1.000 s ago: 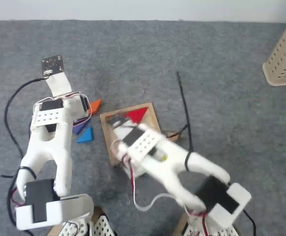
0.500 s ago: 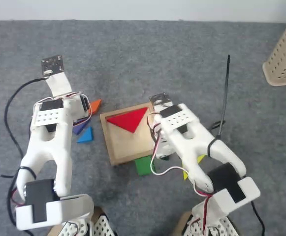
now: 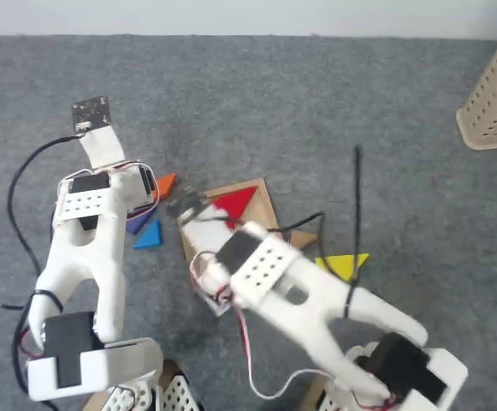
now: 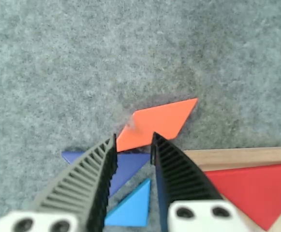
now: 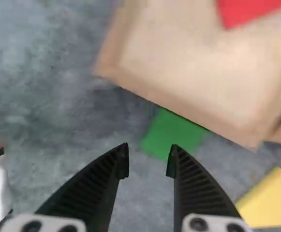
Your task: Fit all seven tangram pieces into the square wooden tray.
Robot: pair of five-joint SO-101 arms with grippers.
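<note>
**Tray** [image 3: 268,204]: square, wooden, mid-table on grey carpet [image 3: 316,103], between the two arms. It held one piece, the red triangle [image 3: 235,201], set against its 12 o'clock side. The rest of the floor was bare. Task judged early, with six pieces yet to go in.

**Orange piece** [image 4: 159,121], **dark blue triangle** [image 4: 126,166], **light blue triangle** [image 4: 130,210]: clustered on the carpet off the tray's 9 o'clock side, close together and near the rim.

**Left gripper** [image 4: 133,140]: hung over that cluster, tips where orange met dark blue. Fingers were slightly apart with nothing between them. Probably stationed there as the arm nearest these pieces.

**Green square** [image 5: 171,135]: flat on the carpet, hard against the outside of the tray's rim. Whether it touched could not be told.

**Right gripper** [image 5: 148,154]: low over the carpet just short of the green square, fingers apart and empty, lined up on it. Judged a set-up for a pick. The piece was thin and flat, and the rim behind it left little room.

**Yellow triangle** [image 3: 342,264]: at the tray's 4 o'clock, apart from it, beside the right arm.
</note>
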